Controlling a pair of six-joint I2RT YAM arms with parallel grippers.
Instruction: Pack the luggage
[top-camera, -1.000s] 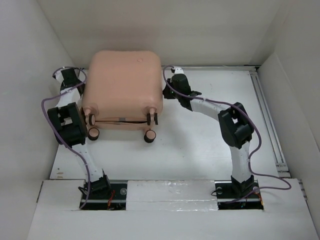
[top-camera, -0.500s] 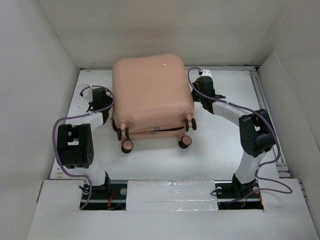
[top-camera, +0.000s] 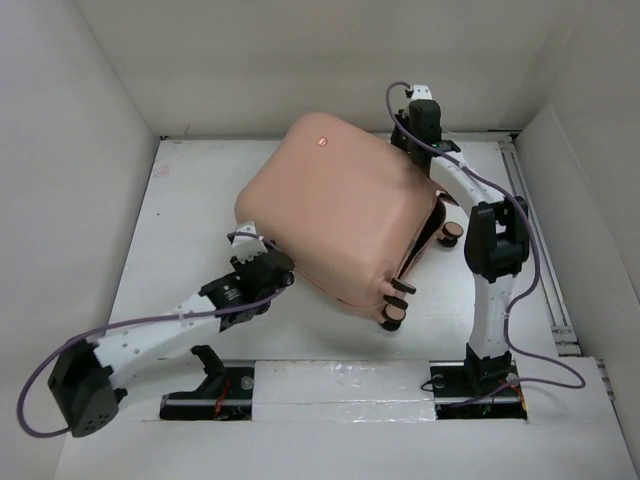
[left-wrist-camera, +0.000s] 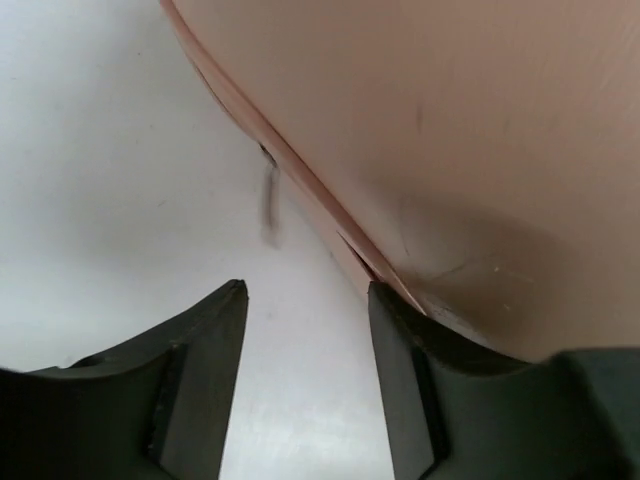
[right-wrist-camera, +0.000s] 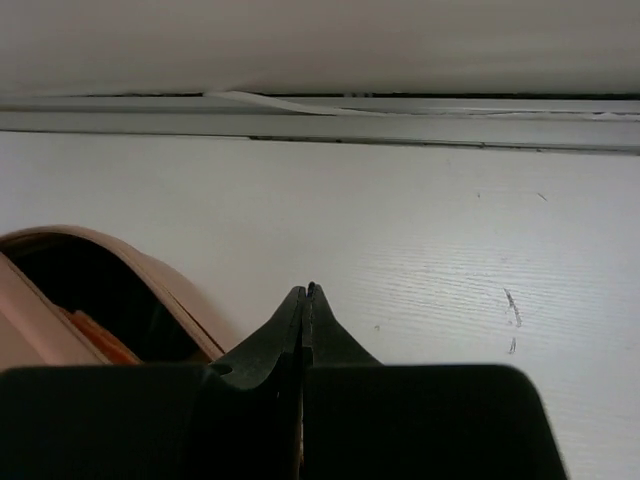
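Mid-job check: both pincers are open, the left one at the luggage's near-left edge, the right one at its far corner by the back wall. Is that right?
Not both. The right pincer is shut, fingertips meeting on nothing, as the right wrist view shows. The left pincer is open at the near-left edge of the luggage; the rest stands.

A lab test cell; white walls (top-camera: 60, 150) box a white table (top-camera: 200, 225).
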